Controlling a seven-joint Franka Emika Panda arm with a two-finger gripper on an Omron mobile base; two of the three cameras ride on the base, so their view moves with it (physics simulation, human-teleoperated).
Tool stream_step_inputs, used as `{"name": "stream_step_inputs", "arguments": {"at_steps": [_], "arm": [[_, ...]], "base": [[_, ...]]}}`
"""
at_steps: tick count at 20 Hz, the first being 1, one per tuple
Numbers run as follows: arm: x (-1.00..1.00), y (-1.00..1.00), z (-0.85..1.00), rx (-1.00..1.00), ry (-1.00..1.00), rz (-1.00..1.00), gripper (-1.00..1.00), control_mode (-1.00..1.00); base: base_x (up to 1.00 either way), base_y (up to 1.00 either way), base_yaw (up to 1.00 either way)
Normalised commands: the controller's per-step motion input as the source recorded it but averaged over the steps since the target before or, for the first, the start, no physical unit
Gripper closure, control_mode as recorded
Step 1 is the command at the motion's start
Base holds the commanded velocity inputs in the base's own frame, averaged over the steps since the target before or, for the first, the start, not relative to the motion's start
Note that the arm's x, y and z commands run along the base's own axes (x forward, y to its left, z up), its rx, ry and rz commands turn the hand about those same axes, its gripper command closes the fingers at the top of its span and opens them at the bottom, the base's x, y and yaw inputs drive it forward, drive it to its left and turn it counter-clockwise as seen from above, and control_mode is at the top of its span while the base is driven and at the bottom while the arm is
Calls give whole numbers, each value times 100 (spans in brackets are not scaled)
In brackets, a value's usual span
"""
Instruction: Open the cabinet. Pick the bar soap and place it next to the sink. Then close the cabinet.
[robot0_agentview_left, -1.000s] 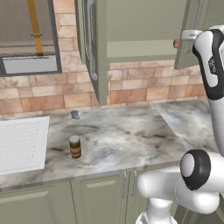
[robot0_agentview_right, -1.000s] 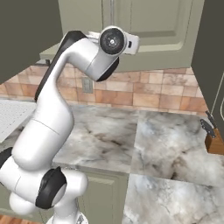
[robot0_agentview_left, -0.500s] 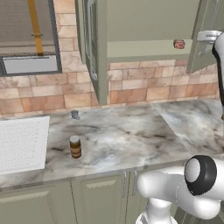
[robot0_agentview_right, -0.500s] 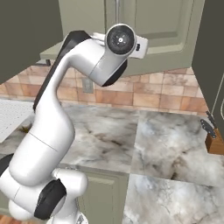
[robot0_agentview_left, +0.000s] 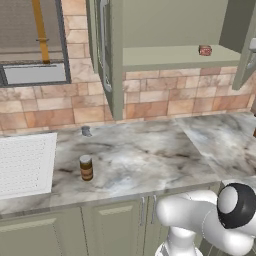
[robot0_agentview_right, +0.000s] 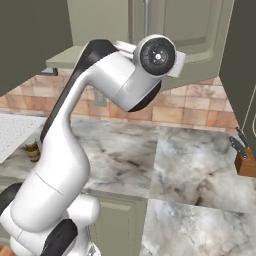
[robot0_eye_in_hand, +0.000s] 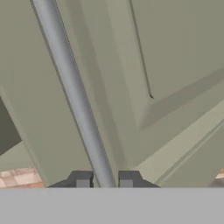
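Lying lengthwise along shelf, bar soap (robot0_agentview_left: 205, 50); cabinet (robot0_agentview_left: 170, 30) open

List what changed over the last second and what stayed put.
The arm swung the right cabinet door further open, uncovering the bar soap on the shelf. The end effector straddles the door's bar handle. The left door, the brown jar and the sink stayed as they were.

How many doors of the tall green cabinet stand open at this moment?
2. The left door is swung out beside the shelf holding the bar soap. The right door is swung out at the picture's right edge, its handle between the fingers.
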Motion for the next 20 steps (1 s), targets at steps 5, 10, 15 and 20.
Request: {"name": "stream_step_inputs", "arguments": {"at_steps": [5, 10, 15, 20], "arm": [[-21, -4, -13, 0, 0, -1, -100, -100], [-21, 1, -14, 0, -5, -8, -100, -100], [-48, 9, -3, 2, 0, -18, -100, -100], [-47, 35, -7, 5, 0, -19, -100, -100]], "base": [[0, 0, 0], [0, 0, 0], [0, 0, 0], [0, 0, 0]]}}
